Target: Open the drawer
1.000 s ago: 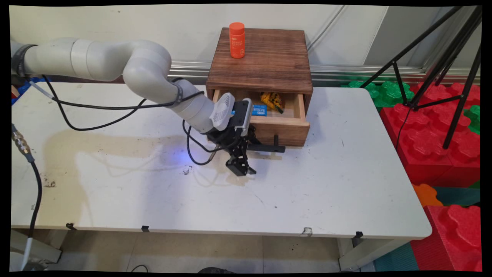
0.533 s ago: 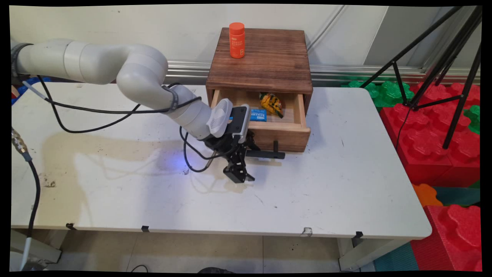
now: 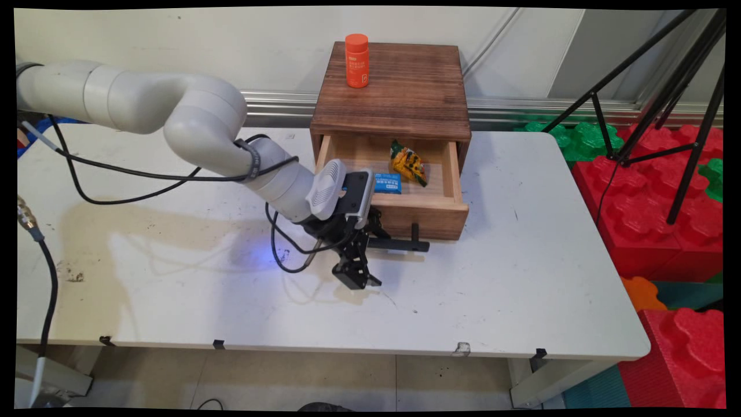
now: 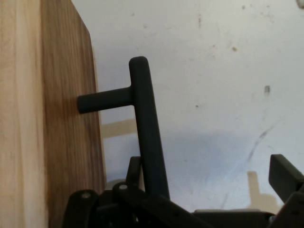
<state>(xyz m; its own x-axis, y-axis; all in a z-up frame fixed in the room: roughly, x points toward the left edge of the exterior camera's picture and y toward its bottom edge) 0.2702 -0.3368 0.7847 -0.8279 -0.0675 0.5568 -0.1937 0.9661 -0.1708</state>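
Hooking black drawer handle [image 3: 399, 244] [image 4: 148, 137] at frame centre, gripper [image 3: 370, 255], fingers [image 4: 285, 175] spread apart; drawer [image 3: 417, 202] open on bench [image 3: 521, 278].

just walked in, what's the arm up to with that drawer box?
The gripper is down at the front of the wooden drawer box, with the drawer's black bar handle running between its fingers. Over the last second the drawer has slid further out toward the table's near side, the hand moving with it. It now stands well open, showing a blue packet and a yellow snack bag inside. An orange bottle stands on top of the box.
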